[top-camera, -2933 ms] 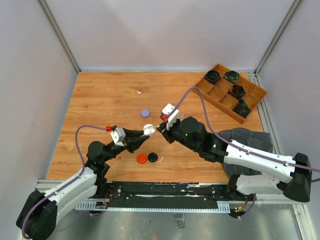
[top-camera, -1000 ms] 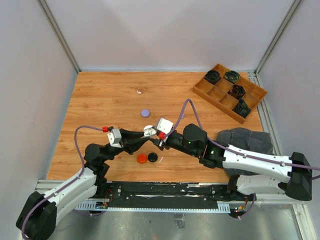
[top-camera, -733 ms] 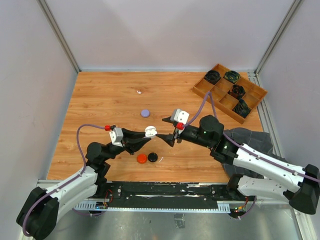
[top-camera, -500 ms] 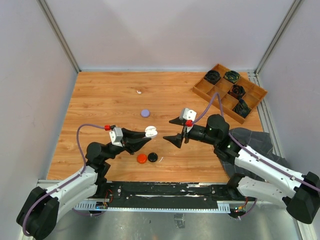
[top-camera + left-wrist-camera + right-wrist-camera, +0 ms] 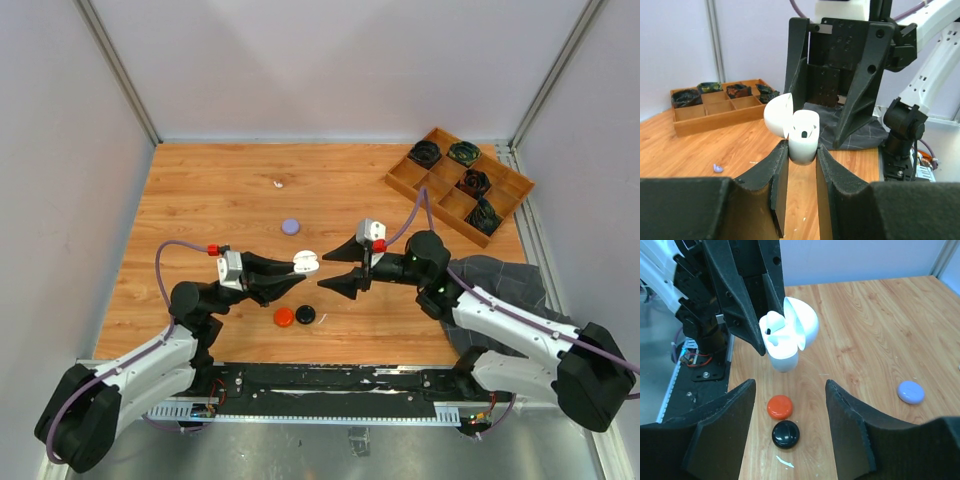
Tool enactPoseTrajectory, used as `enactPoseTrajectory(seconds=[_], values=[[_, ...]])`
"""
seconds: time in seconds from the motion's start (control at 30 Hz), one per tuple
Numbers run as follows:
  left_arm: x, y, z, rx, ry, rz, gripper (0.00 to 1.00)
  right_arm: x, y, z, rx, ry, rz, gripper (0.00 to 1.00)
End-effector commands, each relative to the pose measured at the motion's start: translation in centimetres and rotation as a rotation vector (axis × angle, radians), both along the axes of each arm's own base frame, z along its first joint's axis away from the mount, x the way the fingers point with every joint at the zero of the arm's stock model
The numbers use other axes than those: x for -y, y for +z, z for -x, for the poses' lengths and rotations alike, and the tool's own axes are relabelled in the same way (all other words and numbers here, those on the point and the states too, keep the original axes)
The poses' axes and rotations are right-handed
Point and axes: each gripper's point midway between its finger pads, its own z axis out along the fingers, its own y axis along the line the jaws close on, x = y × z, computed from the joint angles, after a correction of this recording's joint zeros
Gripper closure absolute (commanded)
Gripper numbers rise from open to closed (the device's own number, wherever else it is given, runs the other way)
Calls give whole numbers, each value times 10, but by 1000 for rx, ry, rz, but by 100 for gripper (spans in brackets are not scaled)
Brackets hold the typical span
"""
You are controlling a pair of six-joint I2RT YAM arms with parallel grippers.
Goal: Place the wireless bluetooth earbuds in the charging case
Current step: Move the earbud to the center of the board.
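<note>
My left gripper [image 5: 297, 270] is shut on a white charging case [image 5: 306, 263] and holds it upright above the table with its lid open. The left wrist view shows the case [image 5: 804, 136] pinched between the pads. In the right wrist view a white bud with a dark spot seems to sit inside the case [image 5: 785, 347]. My right gripper [image 5: 336, 271] is open and empty, facing the case from the right, a short gap away. Its fingers [image 5: 860, 95] fill the left wrist view behind the case. A tiny pale purple piece [image 5: 717, 167] lies on the table.
A red-orange disc [image 5: 284, 317] and a black disc [image 5: 305, 314] lie below the case; a pale purple disc [image 5: 290, 226] lies farther back. A wooden tray [image 5: 443, 200] with black coiled bundles stands at the back right. A grey cloth [image 5: 490, 275] lies by the right arm.
My right gripper was at the case one second ago; it pulled back to the right, opened, and has now come slightly back toward the case. The left gripper still holds the case.
</note>
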Motion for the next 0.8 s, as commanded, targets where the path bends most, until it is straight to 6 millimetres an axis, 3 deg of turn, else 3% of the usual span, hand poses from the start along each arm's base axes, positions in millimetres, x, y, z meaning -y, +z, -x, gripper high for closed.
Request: enactPoseTrajectory(seconds=[0.0, 0.77], values=[[0, 28, 9, 82, -44, 55, 100, -2, 25, 2, 18, 48, -98, 43], [5, 41, 20, 63, -140, 124, 100, -12, 37, 12, -9, 142, -166, 64]])
